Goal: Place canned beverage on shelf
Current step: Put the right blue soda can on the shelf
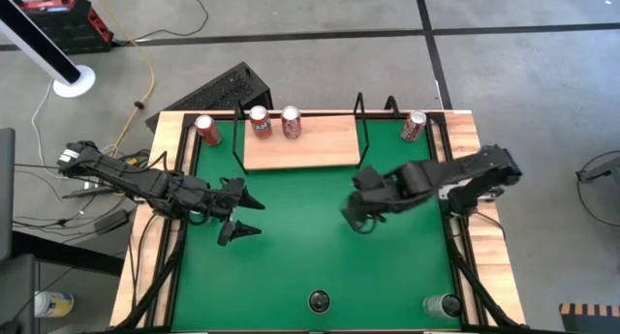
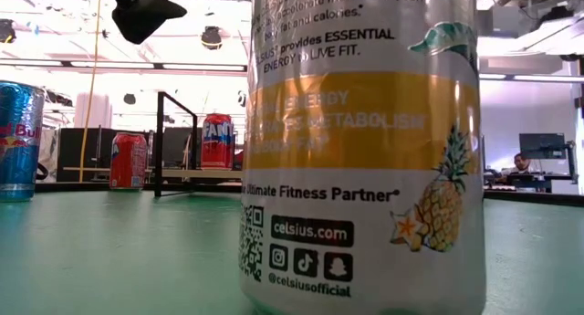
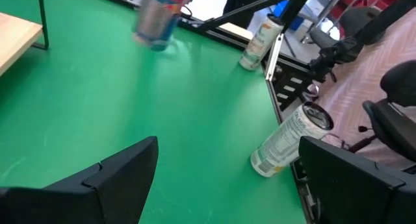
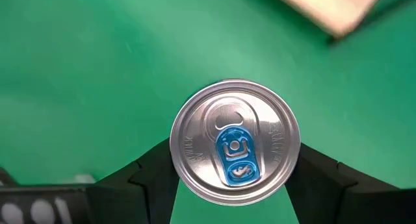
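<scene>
My right gripper [image 1: 360, 216] points down over the green table's middle, shut on an upright can with a silver top and blue tab [image 4: 234, 143]. The can shows blurred in the left wrist view [image 3: 155, 19]. The arm hides it in the high view. The shelf [image 1: 300, 145], a light-wood board with black rod frames, stands at the far edge. Two red cans [image 1: 260, 121] [image 1: 291, 123] stand on it. It also shows in the low view [image 2: 196, 173]. My left gripper [image 1: 247, 216] is open and empty at the table's left, its fingers apart in the left wrist view [image 3: 227, 165]. My right gripper has the can's side wall just under the top rim [image 4: 177, 156] pinched between its two fingers [image 4: 143, 182]. The fingers come from above, pointing down. The can is upright with its top toward the wrist. Whether its base is on the table I cannot tell.
A red can [image 1: 206, 131] stands left of the shelf and another [image 1: 415, 126] right of it. Two cans [image 1: 318, 300] [image 1: 441, 303] stand by the near edge. A white Celsius can [image 2: 365, 151] fills the low view. A blue can [image 2: 18, 141] is at its left.
</scene>
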Tool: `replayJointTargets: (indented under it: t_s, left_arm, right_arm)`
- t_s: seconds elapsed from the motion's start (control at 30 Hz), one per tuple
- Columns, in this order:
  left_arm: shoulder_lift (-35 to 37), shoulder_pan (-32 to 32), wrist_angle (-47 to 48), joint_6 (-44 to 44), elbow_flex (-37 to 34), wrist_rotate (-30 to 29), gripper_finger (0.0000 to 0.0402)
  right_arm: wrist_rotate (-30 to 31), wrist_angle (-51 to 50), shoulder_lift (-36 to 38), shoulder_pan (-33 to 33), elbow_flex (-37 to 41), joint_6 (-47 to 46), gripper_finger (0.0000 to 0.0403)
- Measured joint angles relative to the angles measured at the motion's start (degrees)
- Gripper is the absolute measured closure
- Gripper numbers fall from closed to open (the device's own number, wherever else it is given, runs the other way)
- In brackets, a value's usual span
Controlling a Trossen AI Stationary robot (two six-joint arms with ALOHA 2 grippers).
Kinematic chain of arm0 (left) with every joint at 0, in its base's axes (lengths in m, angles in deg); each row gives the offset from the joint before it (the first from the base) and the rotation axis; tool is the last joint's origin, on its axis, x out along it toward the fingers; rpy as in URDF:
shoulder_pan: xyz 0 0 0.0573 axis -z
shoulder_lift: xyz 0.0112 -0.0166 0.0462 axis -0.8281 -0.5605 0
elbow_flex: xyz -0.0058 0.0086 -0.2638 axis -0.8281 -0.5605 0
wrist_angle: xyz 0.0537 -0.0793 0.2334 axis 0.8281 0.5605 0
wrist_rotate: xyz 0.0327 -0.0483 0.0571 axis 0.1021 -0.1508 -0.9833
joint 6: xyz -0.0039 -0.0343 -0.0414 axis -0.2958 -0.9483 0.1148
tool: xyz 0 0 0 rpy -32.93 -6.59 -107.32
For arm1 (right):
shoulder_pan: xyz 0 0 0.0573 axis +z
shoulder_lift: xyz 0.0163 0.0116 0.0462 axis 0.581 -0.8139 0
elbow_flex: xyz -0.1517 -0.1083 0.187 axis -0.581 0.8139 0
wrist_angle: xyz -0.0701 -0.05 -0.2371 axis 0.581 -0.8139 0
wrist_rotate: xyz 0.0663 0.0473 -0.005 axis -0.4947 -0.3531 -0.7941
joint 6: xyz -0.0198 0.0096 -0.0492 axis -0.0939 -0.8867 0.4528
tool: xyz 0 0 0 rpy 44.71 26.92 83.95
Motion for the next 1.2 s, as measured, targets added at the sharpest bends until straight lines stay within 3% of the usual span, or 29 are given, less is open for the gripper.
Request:
replayJointTargets:
  t_s: [0.37,0.77,1.0,1.2]
  left_arm:
    - [0.0,0.0,-1.34,0.0,0.0,-3.8,0.0045]
    - [0.0,-5.45,-2.37,-1.06,0.0,-17.8,0.0045]
    - [0.0,-9.72,-2.39,-6.97,0.0,-19.58,0.0045]
    - [0.0,-11.83,-2.24,-2.78,0.0,-19.38,0.0045]
  right_arm:
    - [-0.14,1.21,-11.44,-14.99,-17.25,30.38,0.0146]
    - [-9.65,11.01,-17.15,-37.03,-18.24,66.02,0.0146]
    - [-13.01,12.34,-22.06,-43.96,-18.2,75.48,0.0146]
    - [-16.16,14.99,-22.73,-45.21,-18.2,77.95,0.0146]
